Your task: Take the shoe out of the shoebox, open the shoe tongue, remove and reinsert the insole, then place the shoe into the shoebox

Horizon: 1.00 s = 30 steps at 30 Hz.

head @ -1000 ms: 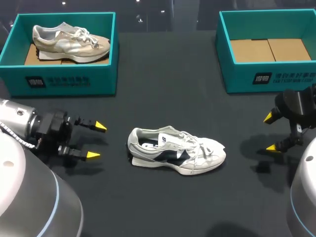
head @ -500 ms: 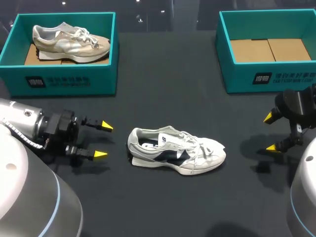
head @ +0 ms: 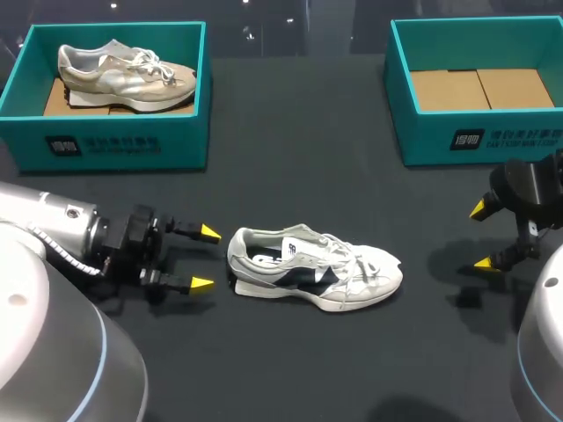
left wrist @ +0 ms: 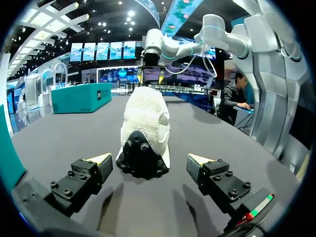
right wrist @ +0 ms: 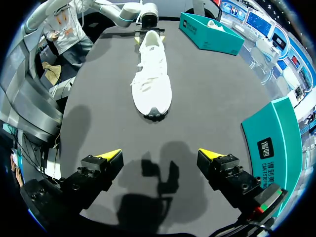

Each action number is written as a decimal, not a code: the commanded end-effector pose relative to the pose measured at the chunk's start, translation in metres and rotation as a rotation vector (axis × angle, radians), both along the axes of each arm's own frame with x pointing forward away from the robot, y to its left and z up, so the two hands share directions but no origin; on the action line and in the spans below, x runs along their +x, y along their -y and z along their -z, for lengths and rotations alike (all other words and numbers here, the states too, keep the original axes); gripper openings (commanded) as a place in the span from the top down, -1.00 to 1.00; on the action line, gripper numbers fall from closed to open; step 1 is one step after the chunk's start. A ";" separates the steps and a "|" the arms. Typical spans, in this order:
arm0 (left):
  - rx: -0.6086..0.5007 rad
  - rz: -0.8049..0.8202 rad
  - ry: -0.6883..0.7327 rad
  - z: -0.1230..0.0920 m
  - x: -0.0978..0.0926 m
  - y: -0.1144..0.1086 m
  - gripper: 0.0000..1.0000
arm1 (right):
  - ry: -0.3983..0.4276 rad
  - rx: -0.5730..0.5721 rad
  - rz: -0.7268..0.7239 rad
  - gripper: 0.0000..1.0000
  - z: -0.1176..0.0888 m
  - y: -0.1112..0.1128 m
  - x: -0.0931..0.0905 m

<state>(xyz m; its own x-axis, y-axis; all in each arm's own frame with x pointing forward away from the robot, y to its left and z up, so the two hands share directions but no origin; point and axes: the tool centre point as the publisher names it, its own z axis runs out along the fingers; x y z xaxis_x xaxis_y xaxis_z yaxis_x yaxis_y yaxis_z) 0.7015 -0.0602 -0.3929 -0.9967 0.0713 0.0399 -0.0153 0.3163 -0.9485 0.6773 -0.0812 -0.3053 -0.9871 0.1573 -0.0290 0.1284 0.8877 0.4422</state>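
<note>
Empty shoebox [head: 413,132] well beyond toe of white shoe [head: 312,268], likely return spot. Shoe upright, already out for tongue work. Left gripper [head: 206,258] spread wide just behind heel, likely lined up to grasp. Right gripper [head: 480,236] open, well past toe, keeping clear.

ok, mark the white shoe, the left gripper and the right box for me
white shoe [head: 313,272], head view, on the side of its midfoot.
left gripper [head: 206,258], head view, midway between its yellow tips.
right box [head: 422,145], head view, on its front wall.
</note>
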 end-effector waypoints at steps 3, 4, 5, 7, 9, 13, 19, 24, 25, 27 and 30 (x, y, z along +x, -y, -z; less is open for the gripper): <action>-0.011 0.004 -0.008 0.009 0.007 0.015 -1.00 | 0.003 -0.003 0.001 -1.00 0.001 -0.001 -0.001; -0.012 0.005 -0.008 0.009 0.007 0.016 -1.00 | 0.003 -0.003 0.001 -1.00 0.001 -0.001 -0.001; -0.011 0.005 -0.008 0.009 0.008 0.018 -1.00 | 0.003 -0.003 0.001 -1.00 0.001 -0.001 -0.001; -0.012 0.005 -0.008 0.009 0.009 0.019 -1.00 | 0.003 -0.003 0.001 -1.00 0.001 -0.001 -0.001; -0.016 0.007 -0.010 0.009 0.009 0.022 -1.00 | 0.003 -0.003 0.001 -1.00 0.001 -0.001 -0.001; -0.023 0.021 -0.011 0.009 0.007 0.028 -1.00 | 0.003 -0.003 0.001 -1.00 0.001 -0.001 -0.001; -0.030 0.038 -0.019 0.011 0.002 0.039 -1.00 | 0.003 -0.003 0.001 -1.00 0.001 -0.001 -0.001; -0.036 0.041 -0.020 0.014 0.002 0.049 -1.00 | 0.003 -0.003 0.001 -1.00 0.001 -0.001 -0.001; -0.036 0.043 -0.019 0.014 0.002 0.051 -1.00 | 0.003 -0.003 0.001 -1.00 0.001 -0.001 -0.001; -0.037 0.045 -0.017 0.014 0.002 0.055 -1.00 | 0.003 -0.003 0.001 -1.00 0.001 -0.001 -0.001; -0.046 0.048 -0.015 0.013 0.002 0.061 -1.00 | 0.003 -0.003 0.001 -1.00 0.001 -0.001 -0.001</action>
<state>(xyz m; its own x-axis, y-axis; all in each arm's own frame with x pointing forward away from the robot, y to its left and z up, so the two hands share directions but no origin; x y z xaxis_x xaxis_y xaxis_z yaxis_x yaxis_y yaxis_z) 0.7011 -0.1149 -0.4026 -0.9914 0.1203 0.0508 -0.0159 0.2748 -0.9614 0.6773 -0.0812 -0.3053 -0.9871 0.1573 -0.0289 0.1285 0.8877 0.4422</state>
